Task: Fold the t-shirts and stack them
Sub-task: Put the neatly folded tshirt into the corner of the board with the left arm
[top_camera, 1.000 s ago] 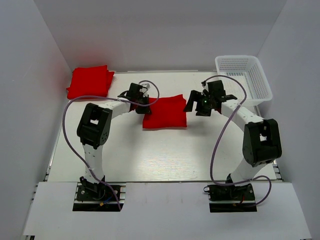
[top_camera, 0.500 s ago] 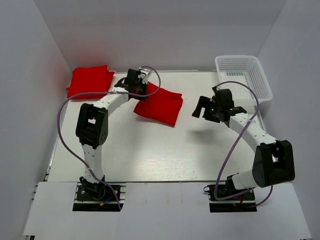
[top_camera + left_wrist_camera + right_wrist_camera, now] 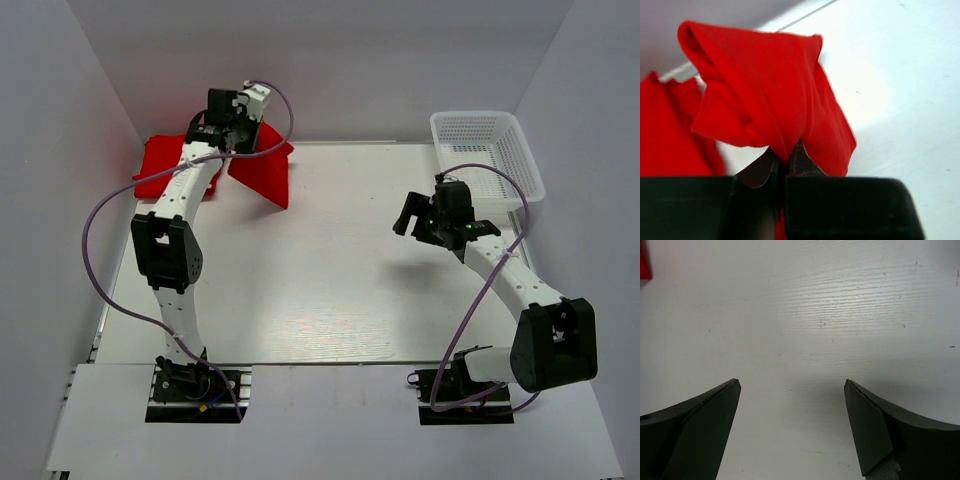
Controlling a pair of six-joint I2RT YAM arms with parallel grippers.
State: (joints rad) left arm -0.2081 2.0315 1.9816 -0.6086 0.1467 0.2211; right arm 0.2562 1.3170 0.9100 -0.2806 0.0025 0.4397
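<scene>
My left gripper is shut on a folded red t-shirt and holds it in the air at the far left of the table; the cloth hangs down from the jaws. In the left wrist view the shirt droops over the closed fingertips. A stack of folded red t-shirts lies at the far left corner, just left of the held one, and shows in the left wrist view. My right gripper is open and empty above bare table at the right.
A white plastic mesh basket stands at the far right corner, behind the right arm. White walls close in the table on the left, back and right. A sliver of red cloth shows at the right wrist view's top left edge.
My left gripper has lifted the folded shirt off the middle of the table and carried it back and left toward the stack. My right gripper has drawn back to the right, open.
</scene>
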